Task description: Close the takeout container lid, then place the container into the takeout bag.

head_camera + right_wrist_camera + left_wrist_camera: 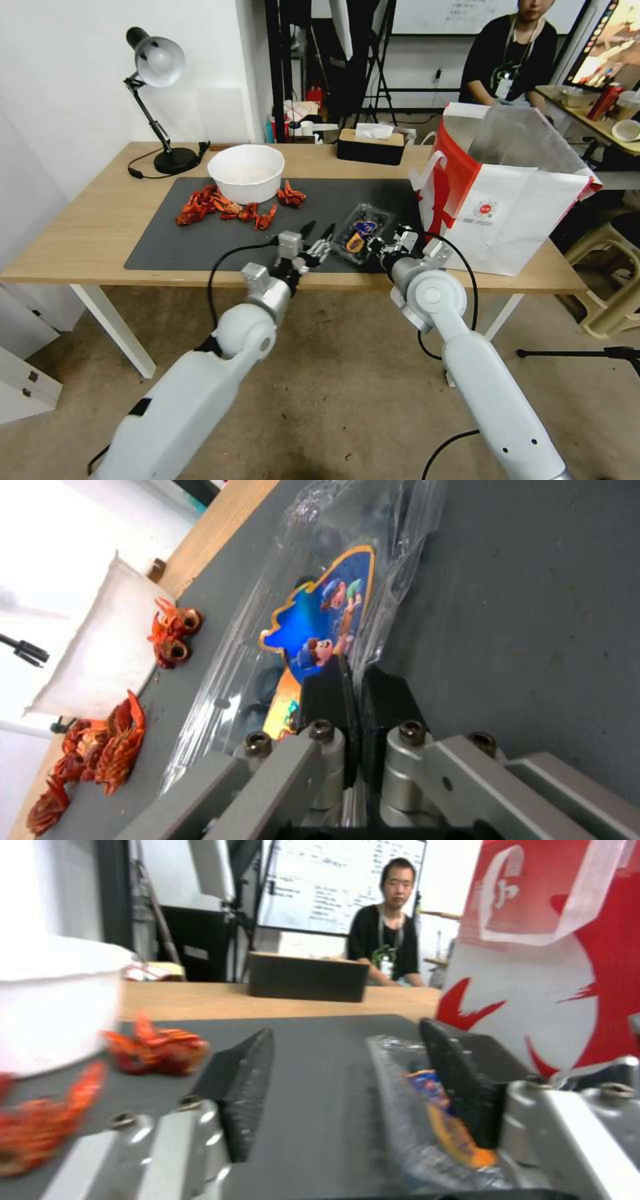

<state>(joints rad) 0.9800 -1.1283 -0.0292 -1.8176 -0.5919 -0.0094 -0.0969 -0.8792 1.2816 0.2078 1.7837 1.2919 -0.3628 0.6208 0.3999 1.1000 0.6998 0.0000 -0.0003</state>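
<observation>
The table point(100, 227) is pale wood, and a dark mat point(200, 243) covers most of its middle and runs almost to the near edge. At the table's right end stands the bag point(513, 220), upright, white-fronted with a red side, a white handle and a small round red logo, its silvery-lined mouth gaping upward; its base reaches the near table edge. A white bowl point(245, 172) sits toward the back of the mat with red crayfish pieces point(220, 207) strewn in front and to both sides of it. A desk lamp point(160, 73) stands at the back left and a dark tissue box point(371, 145) at the back centre. The container point(362, 233) lies flat on the mat near its front right part, between the bowl and the bag, close to the near edge; it is clear, crinkled plastic with dark berries inside. Its lid point(320, 625) lies down over the box, blue-orange label facing up. Bare mat lies open to the container's left and behind it. The left gripper point(317, 238) is moving above the mat just left of the container, jaws spread wide. The right gripper point(393, 241) is at the container's near right corner, its pads point(327, 695) pressed together at the lid's edge by the label; whether they pinch the plastic cannot be told.
</observation>
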